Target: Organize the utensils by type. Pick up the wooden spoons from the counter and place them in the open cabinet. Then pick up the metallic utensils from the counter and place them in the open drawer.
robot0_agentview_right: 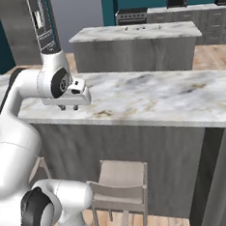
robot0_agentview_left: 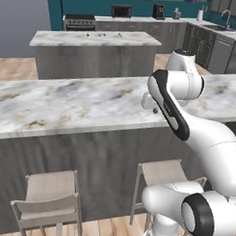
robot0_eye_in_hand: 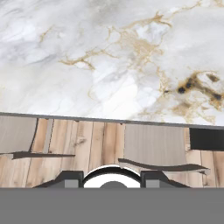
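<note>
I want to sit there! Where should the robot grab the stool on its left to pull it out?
Probably the back rail, pinched from above. It is a thin curved band on the stool's near side, away from the counter. The seat looks too wide and flat.

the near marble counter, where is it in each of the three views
Left base view: the near marble counter runs as a wide band across the middle, behind the arm.
Right base view: it stretches from the left edge to the right edge at mid height, under the gripper.
Hand view: its veined top covers the upper half, its edge crossing the middle.
Shared landmark: the two stools tucked below the counter edge.
</note>
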